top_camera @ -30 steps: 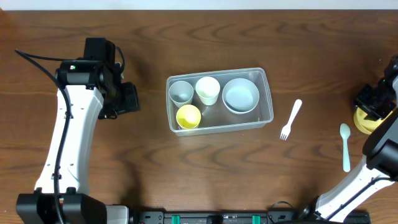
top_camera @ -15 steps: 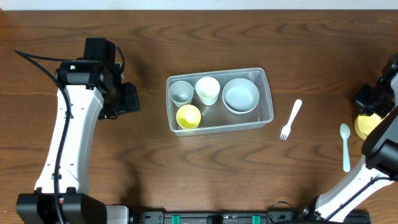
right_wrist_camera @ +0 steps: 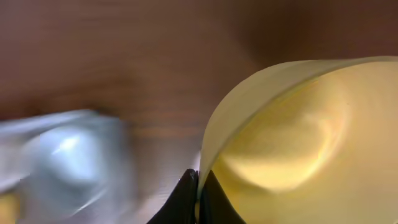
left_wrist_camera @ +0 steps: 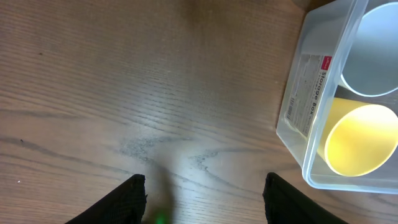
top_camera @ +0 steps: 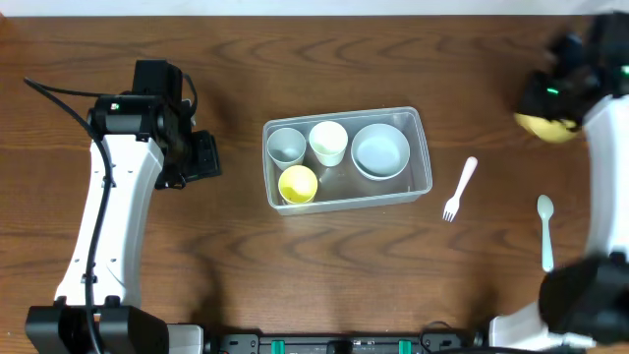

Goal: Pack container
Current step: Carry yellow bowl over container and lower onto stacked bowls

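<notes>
The clear container (top_camera: 425, 149) sits mid-table and holds a grey cup (top_camera: 286, 146), a white cup (top_camera: 328, 143), a yellow cup (top_camera: 298, 184) and a white bowl (top_camera: 380, 150). Its corner shows in the left wrist view (left_wrist_camera: 309, 93). My right gripper (top_camera: 550, 103) is shut on the rim of a yellow bowl (top_camera: 545, 128), held above the table at the far right. In the blurred right wrist view the fingers (right_wrist_camera: 199, 186) pinch the bowl's wall (right_wrist_camera: 292, 137). My left gripper (left_wrist_camera: 202, 202) is open and empty over bare wood, left of the container.
A white fork (top_camera: 459, 188) lies right of the container. A pale spoon (top_camera: 545, 230) lies near the right edge. The left arm (top_camera: 118, 197) stands at the left side of the table.
My right gripper has lifted the yellow bowl off the table and carried it up and leftward, with motion blur. The left arm has not moved.
</notes>
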You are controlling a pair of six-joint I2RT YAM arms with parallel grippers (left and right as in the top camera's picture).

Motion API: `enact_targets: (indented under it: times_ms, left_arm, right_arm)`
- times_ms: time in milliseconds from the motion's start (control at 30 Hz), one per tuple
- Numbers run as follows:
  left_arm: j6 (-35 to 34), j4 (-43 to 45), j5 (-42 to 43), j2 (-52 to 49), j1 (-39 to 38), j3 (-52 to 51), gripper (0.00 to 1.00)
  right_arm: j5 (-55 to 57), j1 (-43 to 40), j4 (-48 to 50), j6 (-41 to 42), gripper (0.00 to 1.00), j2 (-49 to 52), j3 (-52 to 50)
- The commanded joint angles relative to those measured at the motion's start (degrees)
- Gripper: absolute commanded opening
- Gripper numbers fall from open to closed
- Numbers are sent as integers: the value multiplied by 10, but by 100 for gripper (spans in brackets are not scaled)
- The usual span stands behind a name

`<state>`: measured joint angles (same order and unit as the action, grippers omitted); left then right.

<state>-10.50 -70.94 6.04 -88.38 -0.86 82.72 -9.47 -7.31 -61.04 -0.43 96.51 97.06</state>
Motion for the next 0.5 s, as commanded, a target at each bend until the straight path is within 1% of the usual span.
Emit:
enact_targets:
  times_ms: [0, 100, 233, 333, 467]
  left_arm:
    - [1, -4, 2, 8, 1, -1, 61]
    - [1, -4, 2, 8, 1, -1, 61]
    - [1, -4, 2, 8, 1, -1, 61]
    - [1, -6, 2, 8, 1, -1, 62]
    - [1, -8, 2, 8, 1, -1, 62]
  right_arm:
    - [-11, 100, -18, -65, 5, -20, 1]
    - [17, 197, -25, -65, 6, -8, -2]
    - [47, 287, -18, -63, 6, 29, -3]
    - [67, 323, -16, -56, 6, 64, -3]
    - [66, 344, -14, -56, 6, 106, -3]
